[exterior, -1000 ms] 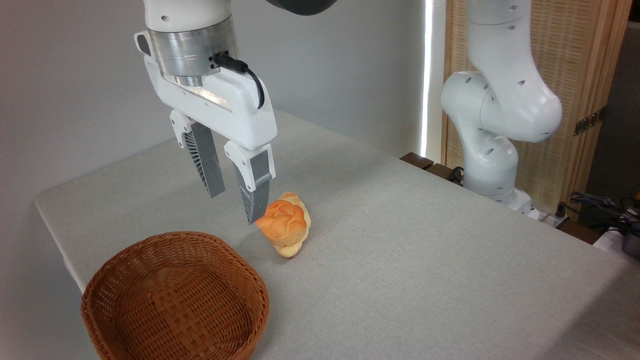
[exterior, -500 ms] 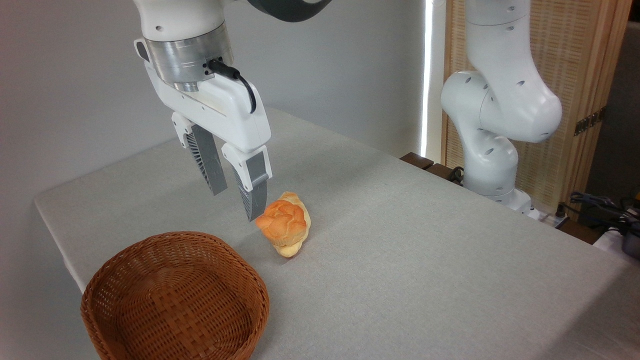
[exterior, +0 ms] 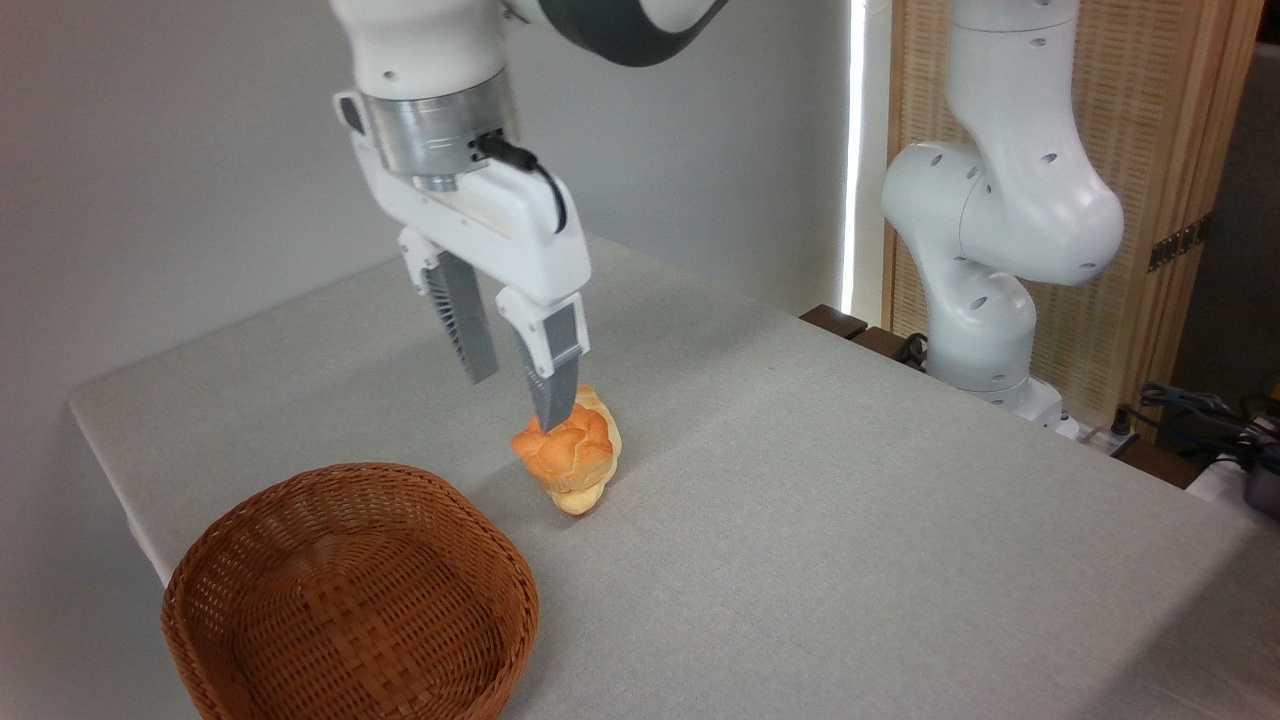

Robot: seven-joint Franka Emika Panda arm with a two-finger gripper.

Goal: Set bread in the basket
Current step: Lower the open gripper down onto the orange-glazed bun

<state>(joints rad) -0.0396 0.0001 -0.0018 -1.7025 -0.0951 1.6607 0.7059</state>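
Observation:
The bread (exterior: 565,452), a small orange-brown bun with a knotted top, sits on the grey tablecloth near the middle of the table, resting against a paler yellowish roll (exterior: 596,478). My gripper (exterior: 518,400) hangs open just above and behind the bun, its nearer fingertip (exterior: 553,408) overlapping the bun's top in this view; whether it touches is unclear. Nothing is between the fingers. The round reddish-brown wicker basket (exterior: 350,590) stands empty at the front left, a short way from the bun.
The table (exterior: 850,520) is covered in grey cloth; its left edge runs close past the basket. My arm's white base (exterior: 985,330) stands at the back right, beside a wooden slatted screen (exterior: 1150,150). Cables and dark gear (exterior: 1220,430) lie at the far right.
The gripper has moved right and slightly down, from left of the bun to over it, staying open. The bun, roll and basket have not moved.

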